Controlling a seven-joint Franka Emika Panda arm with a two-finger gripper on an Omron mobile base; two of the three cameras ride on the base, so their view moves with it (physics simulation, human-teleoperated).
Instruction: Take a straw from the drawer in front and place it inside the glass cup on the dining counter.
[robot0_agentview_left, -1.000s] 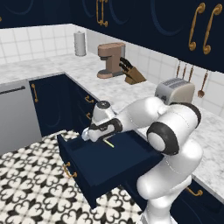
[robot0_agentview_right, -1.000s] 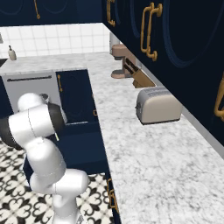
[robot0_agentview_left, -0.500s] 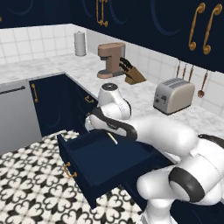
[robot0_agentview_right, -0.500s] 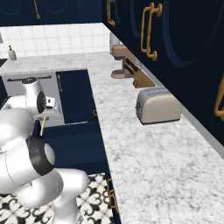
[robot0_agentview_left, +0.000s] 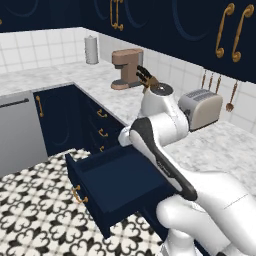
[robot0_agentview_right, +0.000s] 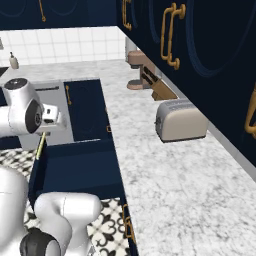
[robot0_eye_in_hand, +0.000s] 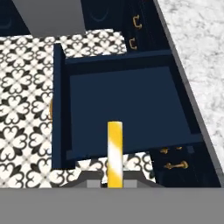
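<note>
The navy drawer stands pulled open below the marble worktop, and its inside looks bare. My gripper hovers above the drawer's front left corner, shut on a yellow-and-white striped straw that hangs down from it. Seen from the hand, the straw rises between the fingertips, high over the drawer. From the left base camera, the drawer shows with its brass handle, and my own arm covers the hand. The glass cup and the dining counter are out of view.
On the marble worktop stand a toaster, a coffee machine, a knife block and a paper towel roll. A grey dishwasher front is at the left. Patterned floor tiles lie in front of the drawer.
The arm has swung up and back from inside the drawer. The straw has come out of the drawer with the gripper and now hangs above it.
</note>
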